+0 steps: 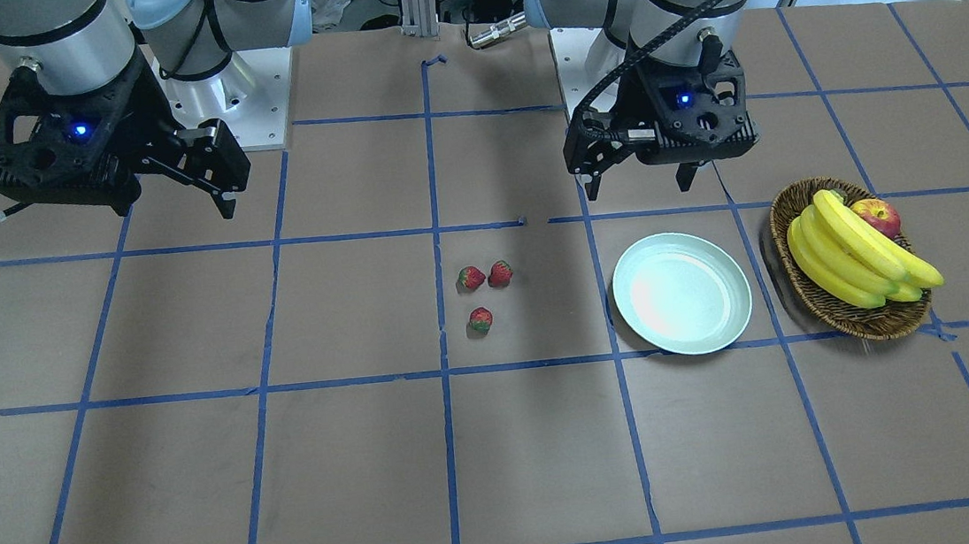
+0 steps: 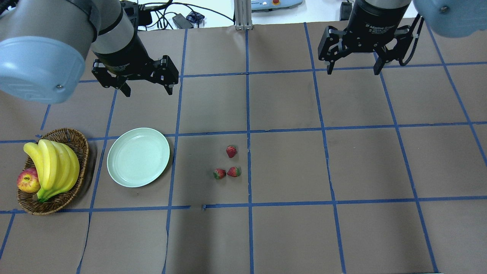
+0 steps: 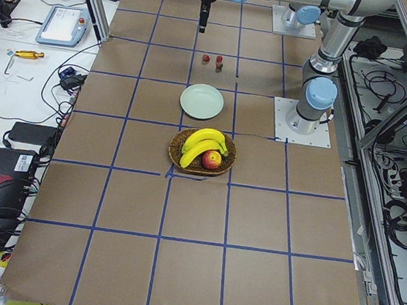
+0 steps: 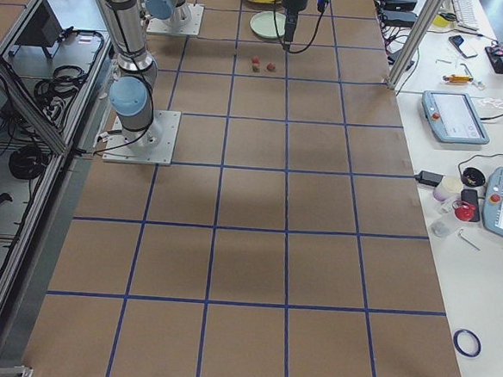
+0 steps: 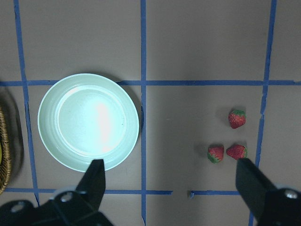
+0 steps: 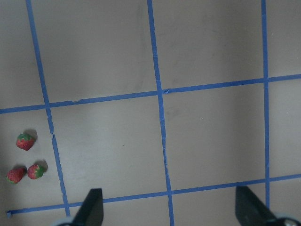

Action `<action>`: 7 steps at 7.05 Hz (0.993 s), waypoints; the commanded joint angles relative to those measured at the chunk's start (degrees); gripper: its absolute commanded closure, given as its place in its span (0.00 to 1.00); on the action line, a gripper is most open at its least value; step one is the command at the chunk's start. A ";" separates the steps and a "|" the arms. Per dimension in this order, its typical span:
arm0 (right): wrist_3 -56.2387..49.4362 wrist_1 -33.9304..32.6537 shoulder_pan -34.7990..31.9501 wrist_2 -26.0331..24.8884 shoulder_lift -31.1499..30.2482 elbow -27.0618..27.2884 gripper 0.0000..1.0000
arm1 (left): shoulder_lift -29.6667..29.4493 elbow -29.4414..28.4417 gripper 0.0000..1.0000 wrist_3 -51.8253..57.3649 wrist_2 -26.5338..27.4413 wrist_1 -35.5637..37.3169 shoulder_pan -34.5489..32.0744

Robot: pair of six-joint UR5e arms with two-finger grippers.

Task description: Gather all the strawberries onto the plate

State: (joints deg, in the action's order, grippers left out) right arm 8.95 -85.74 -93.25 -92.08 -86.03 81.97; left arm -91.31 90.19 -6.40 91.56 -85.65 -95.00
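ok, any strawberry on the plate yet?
No, the plate holds nothing and all three strawberries lie on the table off to one side of it.

The brown tabletop [image 2: 289, 236] is ruled into squares by blue tape lines [image 2: 247, 114]. Alongside it runs a white bench [image 4: 487, 283] with teach pendants [image 4: 452, 116] and a yellow-handled tool [image 4: 456, 79]. An aluminium post [image 2: 242, 15] stands at the far edge.
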 commanded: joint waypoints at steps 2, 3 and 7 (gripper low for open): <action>1.50 -5.99 -2.97 0.31 0.60 3.53 0.00 | 0.17 -2.83 0.00 -2.20 -0.94 -6.10 -0.44; 3.17 -7.58 -4.64 0.23 0.69 4.16 0.00 | 0.17 -2.04 0.00 -3.52 -0.34 -6.02 -0.79; 2.75 -6.89 -4.57 -0.03 0.07 4.34 0.00 | 0.43 -1.07 0.00 -3.53 -0.33 -5.14 -0.88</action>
State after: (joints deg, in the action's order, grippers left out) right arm 11.83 -92.72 -97.77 -92.01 -85.90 86.27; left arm -90.89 89.05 -9.91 91.24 -90.86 -95.86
